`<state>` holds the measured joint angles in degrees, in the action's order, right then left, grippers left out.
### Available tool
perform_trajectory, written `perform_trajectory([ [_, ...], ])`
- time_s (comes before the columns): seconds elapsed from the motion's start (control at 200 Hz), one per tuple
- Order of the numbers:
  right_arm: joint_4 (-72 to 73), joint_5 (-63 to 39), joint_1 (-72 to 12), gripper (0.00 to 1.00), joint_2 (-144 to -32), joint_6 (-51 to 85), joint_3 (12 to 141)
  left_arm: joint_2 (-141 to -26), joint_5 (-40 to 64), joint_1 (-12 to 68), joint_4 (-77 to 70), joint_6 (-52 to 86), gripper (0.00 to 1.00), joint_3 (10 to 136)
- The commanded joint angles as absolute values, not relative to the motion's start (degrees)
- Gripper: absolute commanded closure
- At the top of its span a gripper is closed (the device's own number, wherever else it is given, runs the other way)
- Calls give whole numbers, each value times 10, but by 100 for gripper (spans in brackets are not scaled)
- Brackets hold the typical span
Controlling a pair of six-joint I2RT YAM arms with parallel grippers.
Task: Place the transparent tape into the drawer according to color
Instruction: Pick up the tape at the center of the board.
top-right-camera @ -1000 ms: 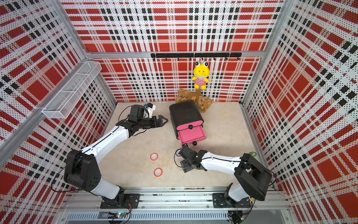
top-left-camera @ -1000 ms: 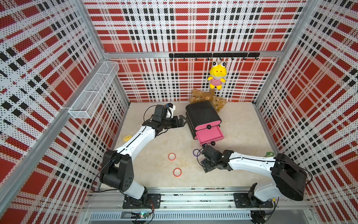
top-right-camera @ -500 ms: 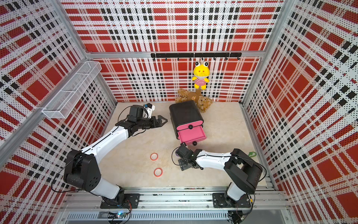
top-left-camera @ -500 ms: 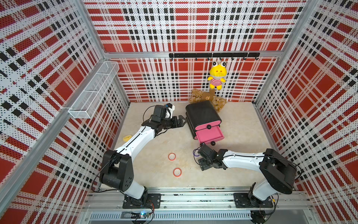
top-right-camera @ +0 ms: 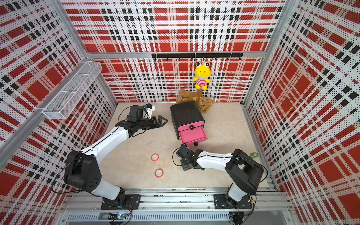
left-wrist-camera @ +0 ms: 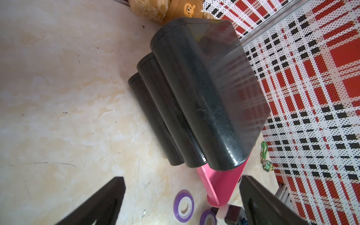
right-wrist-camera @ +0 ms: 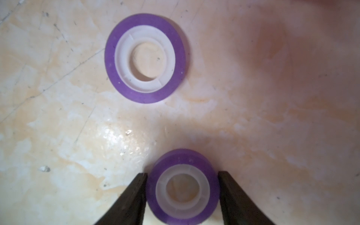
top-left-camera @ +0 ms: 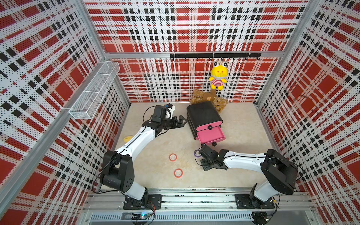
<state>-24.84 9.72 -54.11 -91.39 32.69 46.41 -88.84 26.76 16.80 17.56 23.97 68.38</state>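
Two purple transparent tape rings lie on the floor in front of the drawer cabinet (top-left-camera: 203, 115). My right gripper (right-wrist-camera: 182, 173) is closing on the nearer purple ring (right-wrist-camera: 183, 188), one finger against each side. The other purple ring (right-wrist-camera: 145, 58) lies free just beyond it. Both purple rings also show in the left wrist view, the free ring (left-wrist-camera: 184, 203) and the ring between my right fingers. Two red tape rings (top-left-camera: 172, 157) (top-left-camera: 178, 173) lie further left. One pink drawer (top-left-camera: 211, 135) is pulled out. My left gripper (top-left-camera: 184, 121) hangs open beside the cabinet's left side, holding nothing.
A yellow flat toy (top-left-camera: 127, 138) lies by the left wall and a green keychain (top-right-camera: 253, 155) by the right wall. Plush bears (top-left-camera: 208, 99) sit behind the cabinet. A yellow plush frog (top-left-camera: 218, 76) hangs above them, and a wire basket (top-left-camera: 95, 91) is on the left wall.
My right gripper has slid left to the purple rings and narrowed its jaws onto one. The left arm has stayed still.
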Motion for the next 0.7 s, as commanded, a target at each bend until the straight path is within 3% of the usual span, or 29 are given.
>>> perform_trajectory([
  [0.0,-282,84,-544,44,-932,329,473,-869,278,161,166,232,1,680],
  [0.19,-288,83,-545,53,-933,330,480,-870,279,161,166,233,1,683],
  [0.697,-335,86,-545,56,-862,342,503,-867,279,160,169,234,1,691],
])
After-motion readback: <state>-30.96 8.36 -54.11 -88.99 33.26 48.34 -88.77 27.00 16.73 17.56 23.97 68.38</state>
